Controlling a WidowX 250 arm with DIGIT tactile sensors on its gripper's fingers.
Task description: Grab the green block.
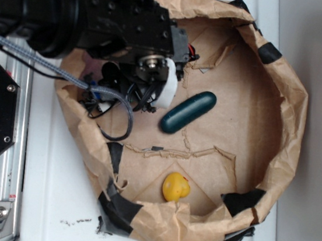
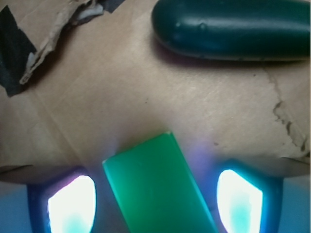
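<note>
We see the white worktop [image 1: 63,202] carrying a shallow brown paper basin [image 1: 288,136], its crumpled rim patched with black tape [image 1: 118,206]. From ten o'clock in the exterior view our black arm [image 1: 74,10] reaches over the basin's rim, with a grey braided cable [image 1: 116,100] looping beneath it at about nine o'clock from the basin's centre.

Near the centre of the basin lies the dark green capsule [image 1: 188,112], tilted so that its upper end points to two o'clock. At six o'clock from it, near the lower wall, sits a small yellow duck-like toy [image 1: 176,187], well apart from the capsule.

In the wrist view the gripper [image 2: 155,204] has its jaws apart, the two glowing fingertips [image 2: 72,204] standing at seven and five o'clock of the picture. Between them lies the green block [image 2: 155,187], a flat light-green slab, its long axis leaning slightly towards eleven o'clock, with paper showing on either side between it and the fingertips. We cannot tell whether either fingertip touches it. The capsule [image 2: 233,29] fills the one o'clock corner, apart from the block across bare paper. In the exterior view the block is hidden under the arm.
</note>
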